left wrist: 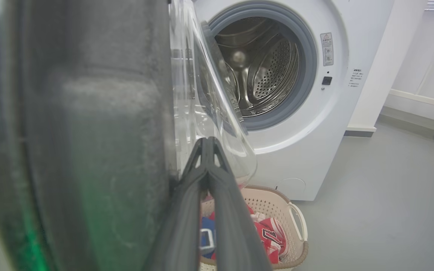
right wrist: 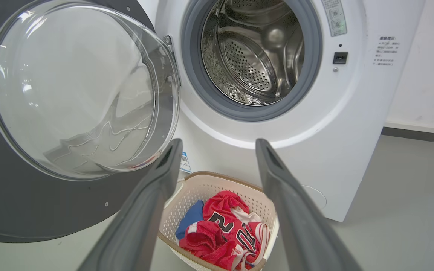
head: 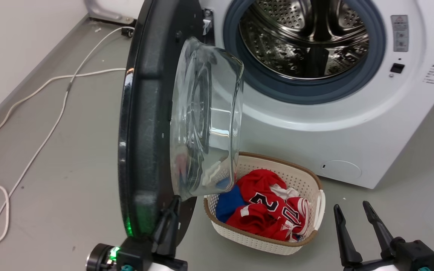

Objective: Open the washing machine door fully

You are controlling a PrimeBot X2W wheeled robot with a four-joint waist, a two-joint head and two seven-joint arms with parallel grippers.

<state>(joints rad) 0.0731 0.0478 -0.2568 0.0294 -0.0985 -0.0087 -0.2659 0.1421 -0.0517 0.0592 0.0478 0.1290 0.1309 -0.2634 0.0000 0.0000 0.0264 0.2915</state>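
The washing machine door (head: 145, 131) stands swung out, roughly edge-on to me in the head view, with its black ring on the left and its clear glass bowl (head: 205, 120) bulging right. My left gripper (head: 173, 203) is shut with nothing between its fingers. It lies against the door's inner face at the lower rim, tips (left wrist: 207, 140) at the base of the bowl (left wrist: 209, 94). My right gripper (head: 351, 205) hangs open at the lower right, apart from the door. In its wrist view its fingers (right wrist: 219, 142) frame the basket, with the door's inner side (right wrist: 32, 210) on the left.
The white washing machine (head: 352, 131) shows its steel drum opening (head: 303, 37). In front of it, beside the door's lower edge, stands a cream laundry basket (head: 307, 241) with red and blue clothes (head: 266, 210). White cables (head: 51, 128) trail over the grey floor at left.
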